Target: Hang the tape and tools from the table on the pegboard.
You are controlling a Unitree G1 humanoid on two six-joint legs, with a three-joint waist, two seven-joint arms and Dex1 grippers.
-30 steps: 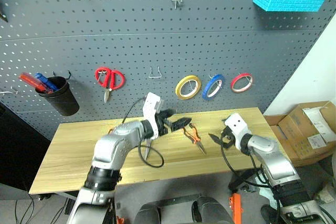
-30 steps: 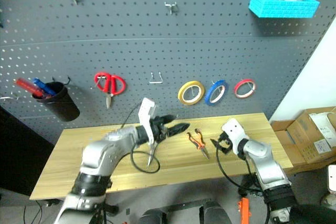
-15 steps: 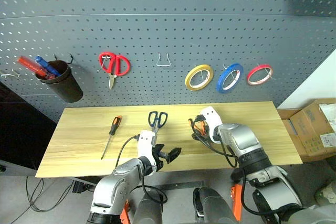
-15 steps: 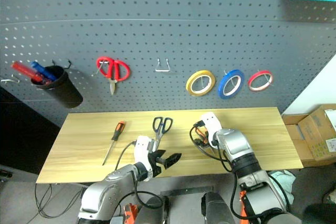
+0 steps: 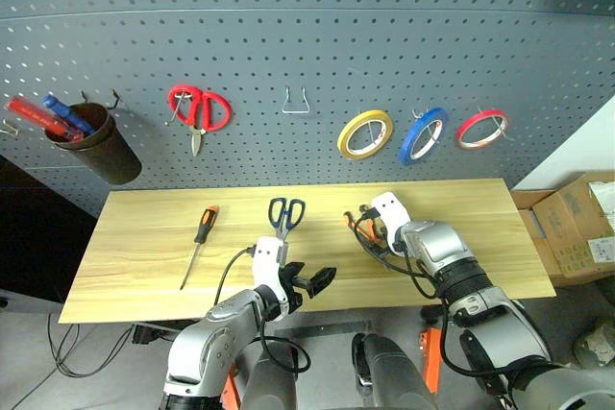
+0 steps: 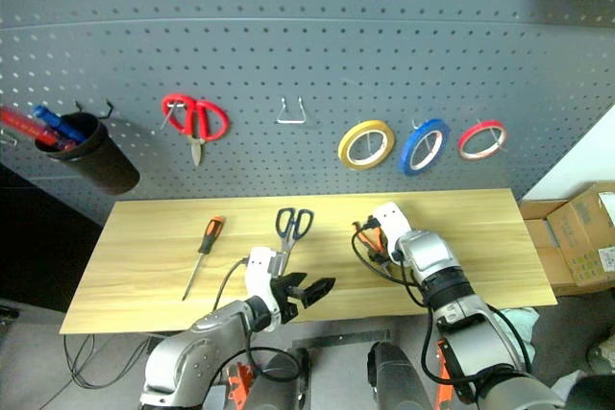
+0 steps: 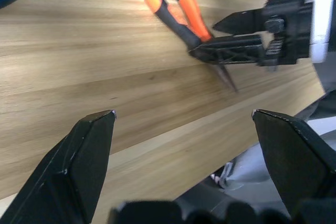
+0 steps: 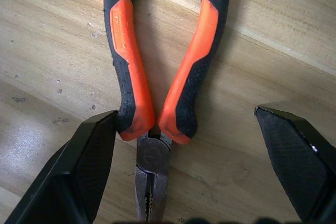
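Right gripper (image 8: 184, 129) spread wide, straddling orange-and-black-handled pliers (image 8: 157, 77) on pale wood table (image 5: 144, 266); left gripper (image 5: 312, 282) released, empty. Next: clamp handles, lift toward pegboard (image 5: 288, 26).

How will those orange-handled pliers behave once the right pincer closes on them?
The pliers are probably stiff and fairly heavy for their size, given the steel nose. Their rubbery-looking handles should grip well, but the two handles may squeeze together about the hinge. Lying flat on the table, they shouldn't roll. The right pincer stands open over them.
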